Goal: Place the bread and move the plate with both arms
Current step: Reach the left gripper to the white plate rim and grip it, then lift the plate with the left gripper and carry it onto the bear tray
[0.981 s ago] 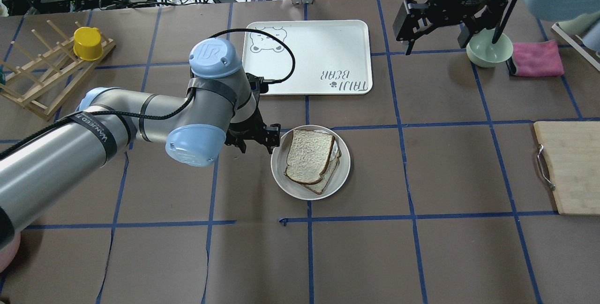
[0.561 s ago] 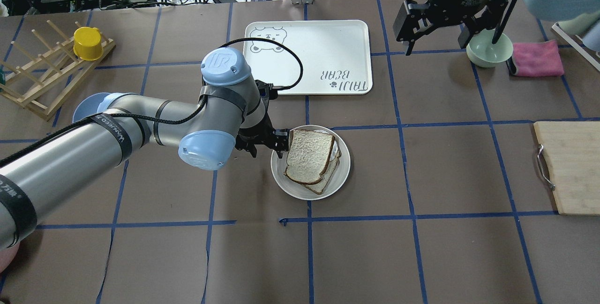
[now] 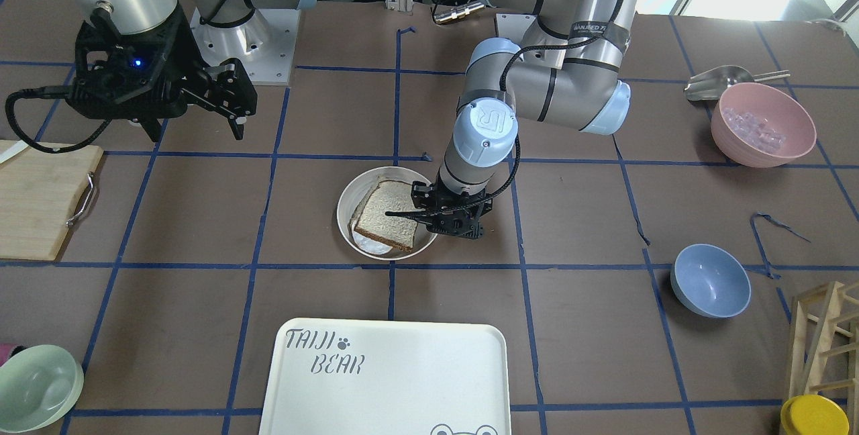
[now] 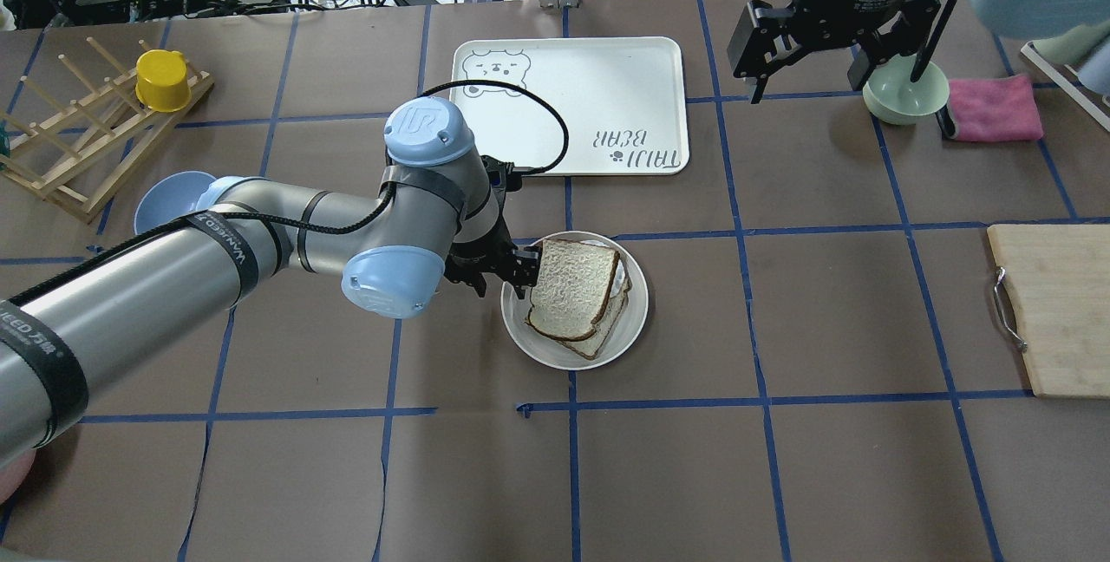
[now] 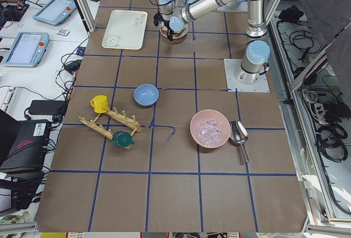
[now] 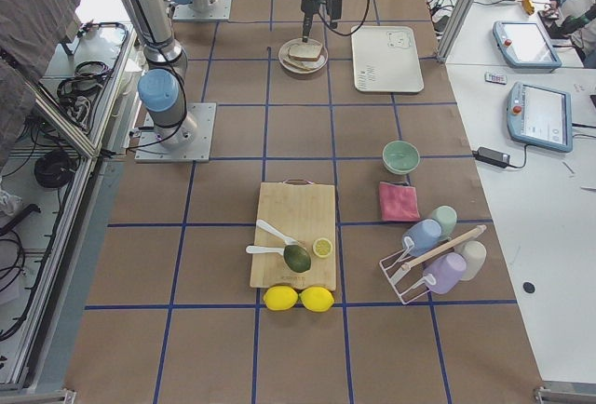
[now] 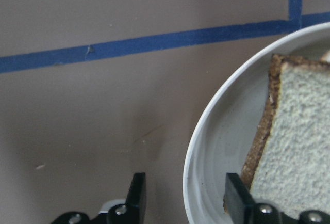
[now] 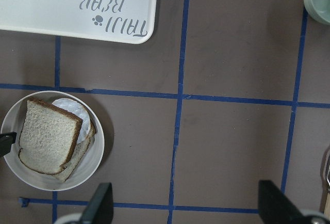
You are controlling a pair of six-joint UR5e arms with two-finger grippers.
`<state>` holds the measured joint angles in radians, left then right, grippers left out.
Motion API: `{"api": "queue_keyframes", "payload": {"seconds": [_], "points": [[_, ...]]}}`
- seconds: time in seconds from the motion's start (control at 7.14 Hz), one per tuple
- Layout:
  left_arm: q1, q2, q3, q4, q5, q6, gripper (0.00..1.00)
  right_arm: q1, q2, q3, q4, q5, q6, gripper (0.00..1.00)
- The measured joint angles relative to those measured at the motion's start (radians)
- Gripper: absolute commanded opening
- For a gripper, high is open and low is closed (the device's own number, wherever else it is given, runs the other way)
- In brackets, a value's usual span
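Because the left gripper [image 7: 183,193] stands with its black jaws apart across the raised rim of the round cream-white plate [image 4: 555,360], one finger outside over the brown table paper [image 7: 103,105] and the other inside, the inner finger [image 7: 236,190] is almost touching the dark crust of the pale speckled bread slice [image 4: 572,284]. This bread lies on a second similar slice [image 4: 609,330], with a white fried egg [image 8: 67,105] between, all in the plate. If the jaws close here, I think the inner finger can catch the crust and push the top slice, so that the stack slides. A grip on one side only can also tip the shallow plate. The right gripper [image 4: 808,81] hangs wide open, well apart near a pale green bowl [image 4: 902,102], giving no support at the opposite rim.
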<state>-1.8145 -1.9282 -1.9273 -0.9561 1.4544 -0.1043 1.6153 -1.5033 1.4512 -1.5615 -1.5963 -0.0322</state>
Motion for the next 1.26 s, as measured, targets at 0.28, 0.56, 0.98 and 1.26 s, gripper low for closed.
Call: {"api": "queue_keyframes", "payload": {"seconds": [0.28, 0.56, 0.98, 1.26], "points": [[0.0, -0.008, 0.001, -0.001, -0.001, -0.001, 0.36, 0.0, 0.0, 0.0, 0.001, -0.001, 0.0, 1.0], [0.0, -0.021, 0.002, -0.001, 0.0, -0.002, 0.34, 0.0, 0.0, 0.0, 0.002, -0.001, 0.0, 1.0], [0.0, -0.027, 0.007, 0.005, -0.001, -0.005, 0.0, 0.0, 0.0, 0.0, 0.003, -0.002, 0.0, 1.0], [0.001, -0.021, 0.01, 0.002, -0.011, -0.014, 0.0, -0.001, 0.0, 0.0, 0.003, -0.002, 0.0, 1.0]]}}
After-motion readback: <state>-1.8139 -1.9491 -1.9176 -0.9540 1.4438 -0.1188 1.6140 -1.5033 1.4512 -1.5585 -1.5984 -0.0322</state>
